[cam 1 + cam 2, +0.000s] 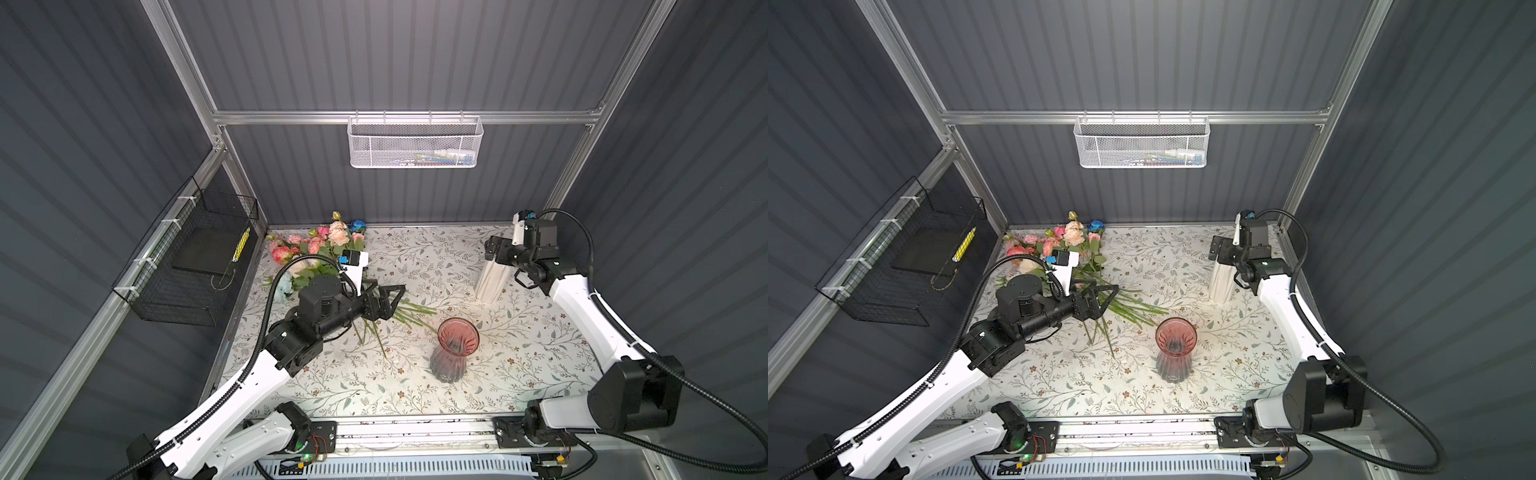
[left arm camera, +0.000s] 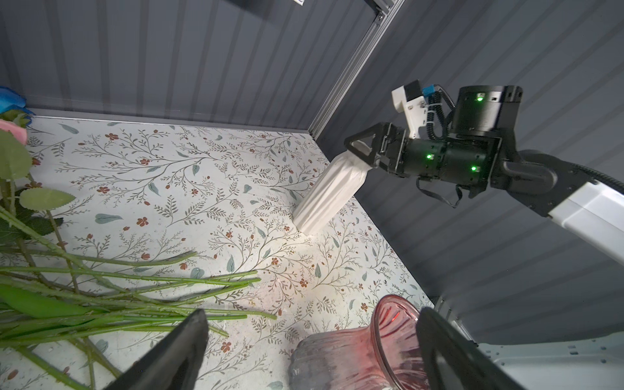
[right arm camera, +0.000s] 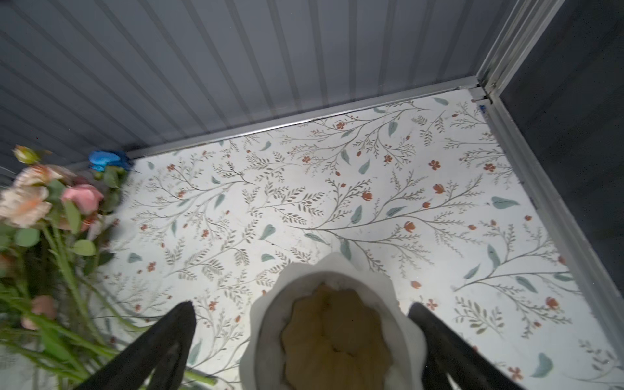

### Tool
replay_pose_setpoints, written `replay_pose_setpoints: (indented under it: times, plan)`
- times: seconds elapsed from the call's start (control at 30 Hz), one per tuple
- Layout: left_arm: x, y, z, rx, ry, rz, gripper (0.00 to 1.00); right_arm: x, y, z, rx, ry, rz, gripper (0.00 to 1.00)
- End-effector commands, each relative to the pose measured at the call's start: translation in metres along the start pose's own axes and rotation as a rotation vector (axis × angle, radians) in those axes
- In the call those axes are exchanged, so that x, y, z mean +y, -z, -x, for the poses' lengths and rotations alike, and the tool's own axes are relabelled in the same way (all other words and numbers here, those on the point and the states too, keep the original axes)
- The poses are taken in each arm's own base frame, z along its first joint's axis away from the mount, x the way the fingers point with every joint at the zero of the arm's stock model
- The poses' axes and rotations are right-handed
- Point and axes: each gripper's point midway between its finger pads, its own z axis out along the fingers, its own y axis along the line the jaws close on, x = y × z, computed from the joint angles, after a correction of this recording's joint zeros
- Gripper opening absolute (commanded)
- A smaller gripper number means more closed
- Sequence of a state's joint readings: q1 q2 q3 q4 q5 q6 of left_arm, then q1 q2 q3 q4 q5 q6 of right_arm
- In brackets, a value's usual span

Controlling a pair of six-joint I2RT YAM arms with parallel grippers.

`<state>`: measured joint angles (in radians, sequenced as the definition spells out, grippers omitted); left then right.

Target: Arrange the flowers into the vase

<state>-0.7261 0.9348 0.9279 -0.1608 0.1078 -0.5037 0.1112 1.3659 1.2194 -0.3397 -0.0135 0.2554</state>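
The flowers lie in a heap at the back left of the table, pink, peach and blue blooms toward the wall. Their green stems fan toward the middle. My left gripper hovers open over the stem ends, holding nothing. A pink glass vase stands upright at centre front. A white ribbed vase stands at the back right. My right gripper is open, its jaws on either side of that vase's mouth with gaps.
A white mesh basket hangs on the back wall and a black wire basket on the left wall. The table has a floral cover. Grey corrugated walls close in on three sides.
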Motion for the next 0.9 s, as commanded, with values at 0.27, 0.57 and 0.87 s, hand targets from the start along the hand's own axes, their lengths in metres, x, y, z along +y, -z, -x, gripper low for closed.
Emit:
replay_pose_setpoints:
  times: [0.27, 0.57, 0.87]
  plan:
    - [0.037, 0.004, -0.012, 0.014, 0.006, 0.193, 0.99, 0.072, 0.112, -0.036, -0.088, -0.016, 0.306, 0.99]
    - [0.069, -0.061, -0.073, 0.222, 0.087, 0.255, 0.87, 0.085, 0.152, -0.099, -0.014, 0.034, 0.404, 0.99]
    - [0.098, -0.106, -0.108, 0.290, 0.110, 0.330, 0.86, 0.085, 0.169, -0.133, 0.045, 0.063, 0.459, 0.99]
